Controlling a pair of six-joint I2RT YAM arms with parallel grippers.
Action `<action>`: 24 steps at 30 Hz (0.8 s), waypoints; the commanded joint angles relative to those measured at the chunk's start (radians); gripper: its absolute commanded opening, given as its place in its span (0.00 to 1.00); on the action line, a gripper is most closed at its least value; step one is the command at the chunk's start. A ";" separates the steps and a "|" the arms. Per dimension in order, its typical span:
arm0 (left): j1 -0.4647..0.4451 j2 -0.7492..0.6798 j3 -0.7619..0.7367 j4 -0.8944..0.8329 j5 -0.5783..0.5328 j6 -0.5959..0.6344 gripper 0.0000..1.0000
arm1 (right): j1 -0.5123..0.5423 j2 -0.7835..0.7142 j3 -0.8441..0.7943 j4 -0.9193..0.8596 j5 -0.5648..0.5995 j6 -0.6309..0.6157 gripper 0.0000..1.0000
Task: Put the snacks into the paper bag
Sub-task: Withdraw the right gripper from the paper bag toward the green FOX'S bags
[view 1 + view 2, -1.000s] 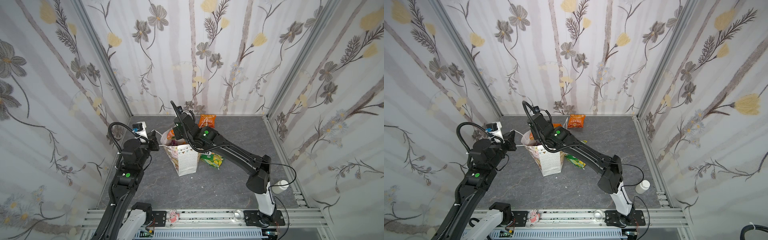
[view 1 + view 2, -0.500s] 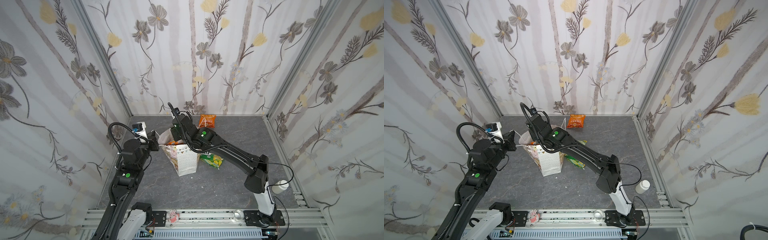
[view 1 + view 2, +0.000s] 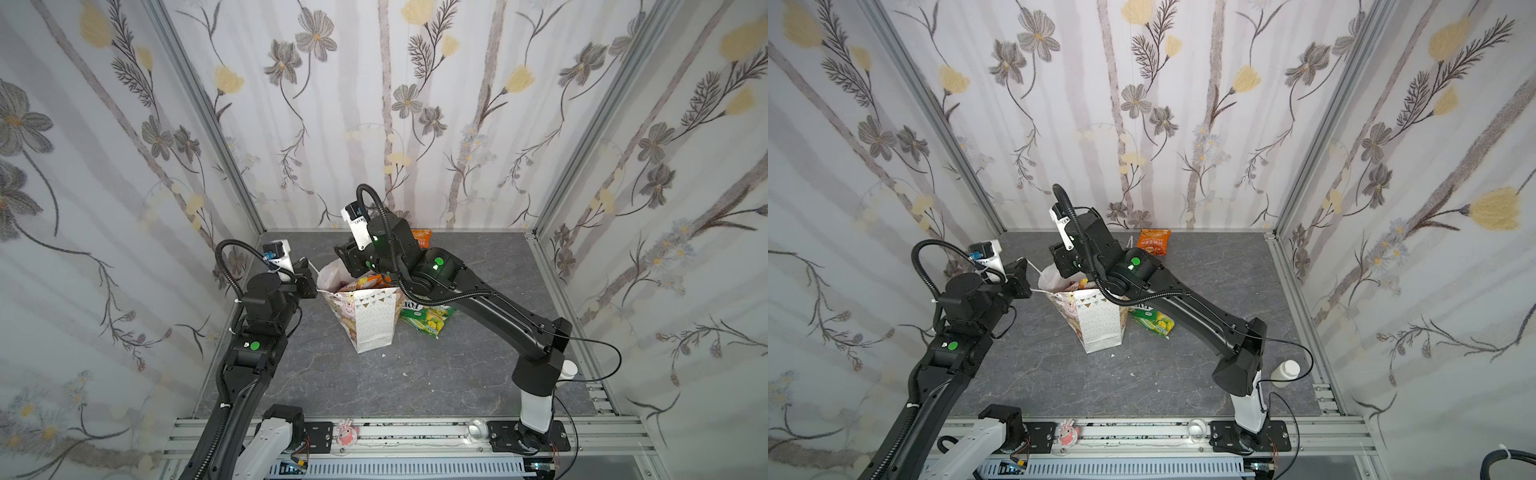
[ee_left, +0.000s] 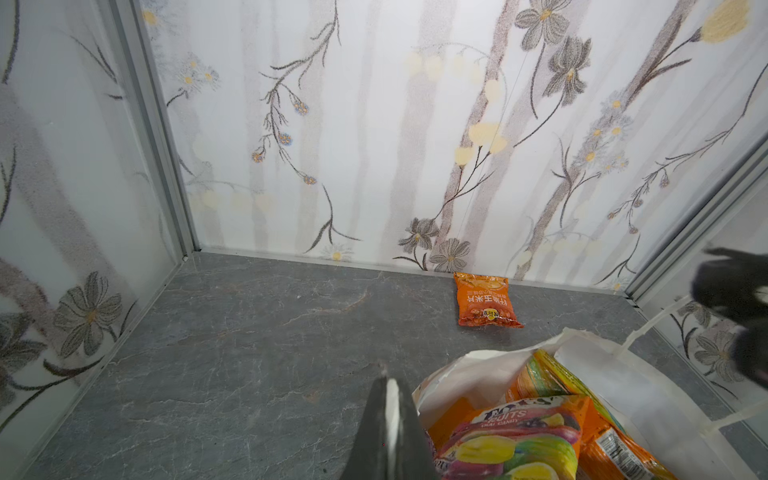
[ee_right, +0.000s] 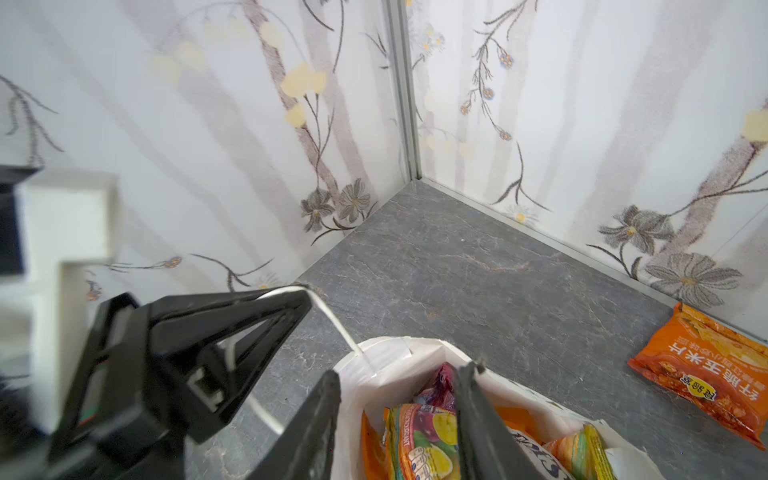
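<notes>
— Right gripper (image 5: 401,370), status?
— Hovers just over the mouth of the paper bag (image 3: 370,320); jaws apart, nothing between them. Left gripper (image 5: 302,296) pinched tight on the bag's white cord handle (image 5: 332,320).
— Contents?
— Bag upright. Snacks inside: FOX'S packet (image 4: 519,440) on top, orange wrappers (image 4: 615,449) beside it, purple-pink packet (image 5: 440,382) behind.
— Outside it?
— Loose orange packet (image 4: 486,301) flat by the back wall, well apart from both grippers. Green-yellow packet (image 3: 428,320) against the bag's side, partly under the right arm.
— Unclear?
— Lower bag hidden; can't count what's inside.
</notes>
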 commanded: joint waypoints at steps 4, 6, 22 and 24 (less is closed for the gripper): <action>0.003 0.043 0.086 0.104 0.019 -0.036 0.00 | 0.000 -0.224 -0.291 0.162 -0.084 -0.028 0.48; 0.002 0.039 0.073 0.134 0.007 -0.041 0.00 | -0.002 -0.340 -0.411 0.222 -0.065 -0.027 0.50; 0.004 -0.006 -0.044 0.096 -0.073 0.003 0.00 | -0.242 -0.808 -1.060 0.320 -0.161 0.232 0.61; 0.004 -0.007 -0.043 0.092 -0.067 0.004 0.02 | -0.293 -0.843 -1.128 0.297 -0.180 0.278 0.63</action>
